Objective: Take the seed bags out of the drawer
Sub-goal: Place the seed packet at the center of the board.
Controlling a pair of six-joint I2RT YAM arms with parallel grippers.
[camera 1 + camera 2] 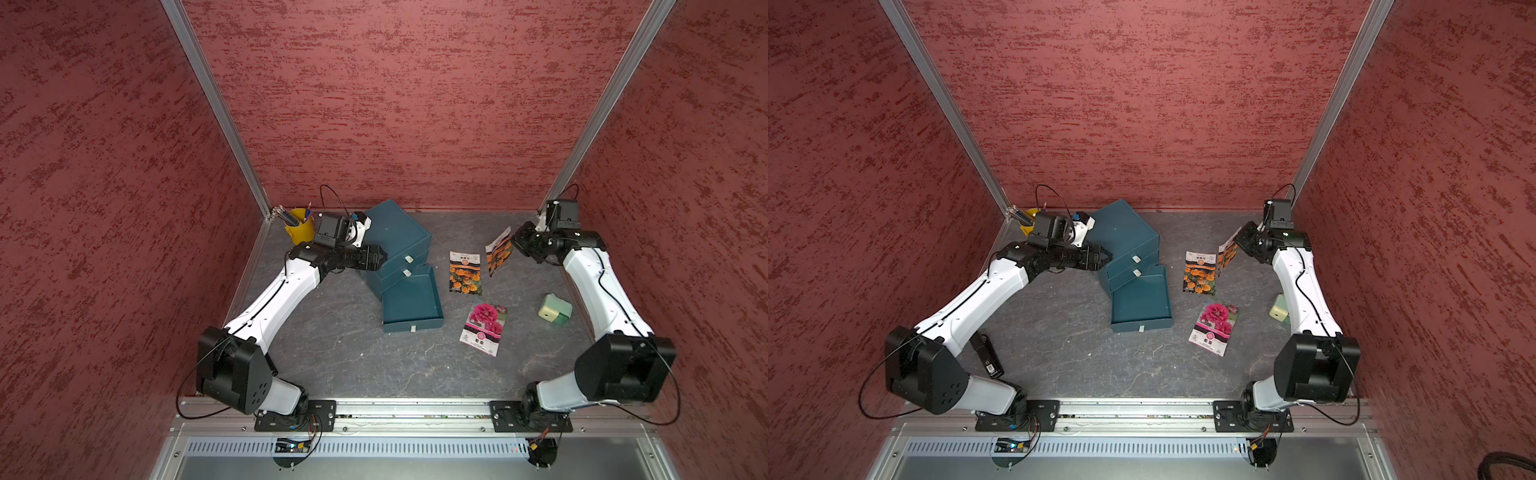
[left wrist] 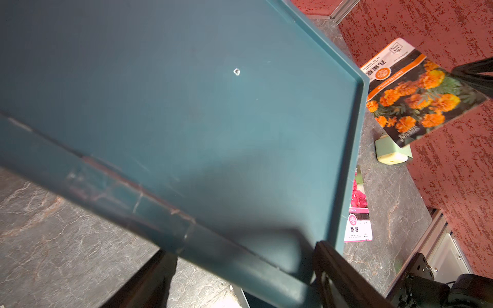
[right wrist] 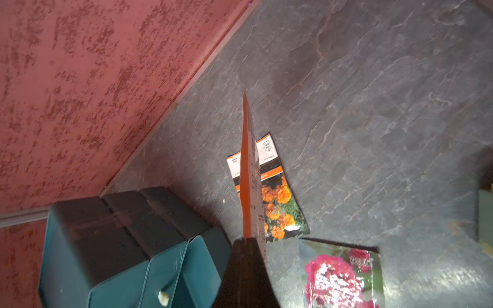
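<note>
Teal drawer (image 1: 409, 301), lowest of three in the cabinet (image 1: 395, 232), sits pulled out, and both top views show its floor bare. W/ all three seed bags out of it, the task looks nearly done. Orange bag (image 1: 465, 272) and pink bag (image 1: 484, 328) lie flat on the desk (image 1: 332, 365), near the drawer on the right arm's side. The 3rd bag (image 1: 498, 251), also orange, hangs above the desk, pinched at one end by the right gripper (image 1: 515, 242). Step in hand, imo: setting down that last bag. Next move calls for lowering it onto bare desk, clear of the other two & the green pencil sharpener (image 1: 555, 309), then letting go. Left gripper (image 1: 380, 257) is at the cabinet's side. Only the left wrist view shows its fingers (image 2: 342, 266) straddling the cabinet's top edge, apparently clamped on to steady it. Right wrist view gives the 3rd bag (image 3: 249, 173) edge-on; the left wrist view shows its printed face.
</note>
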